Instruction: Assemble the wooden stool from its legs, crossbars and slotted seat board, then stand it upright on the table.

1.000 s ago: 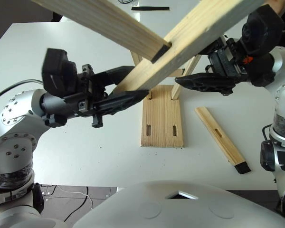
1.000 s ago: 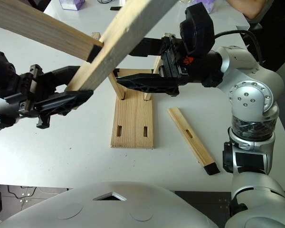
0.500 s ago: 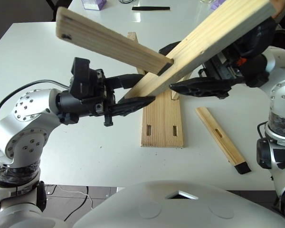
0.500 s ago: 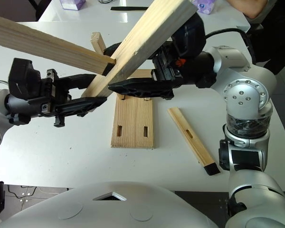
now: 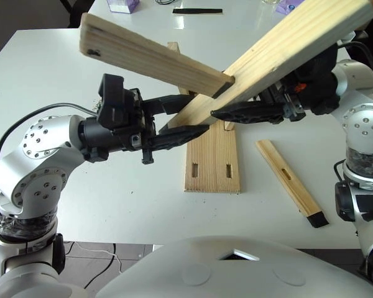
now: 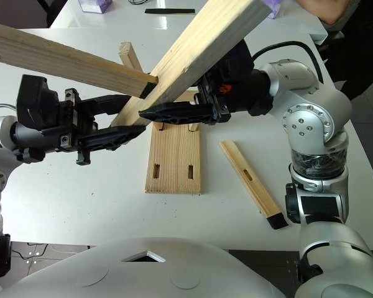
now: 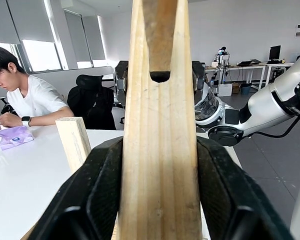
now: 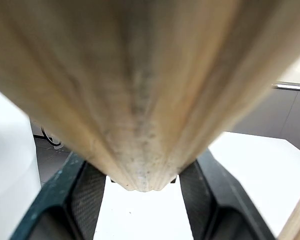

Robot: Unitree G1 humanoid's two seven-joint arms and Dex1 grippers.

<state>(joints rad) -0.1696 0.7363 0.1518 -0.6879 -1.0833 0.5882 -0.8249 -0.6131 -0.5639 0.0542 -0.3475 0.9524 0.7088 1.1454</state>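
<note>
Well above the white counter (image 5: 50, 74), both the left hand (image 5: 193, 113) and right hand (image 5: 221, 110) clamp one wide pale wooden plank (image 5: 286, 46) — a narrower wooden crossbar (image 5: 149, 56) sits in its slot.

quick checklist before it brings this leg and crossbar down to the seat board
1. Hold of left gripper on long leg: ok, a finger on each side.
2. Hold of right gripper on long leg: ok, wood between its fingers.
3. The crossbar enters the leg slot: ok; depth cannot tell.
4. Two near slots of the seat board free: ok.
5. The loose leg lies clear of the seat board: ok, apart on its right.
</note>
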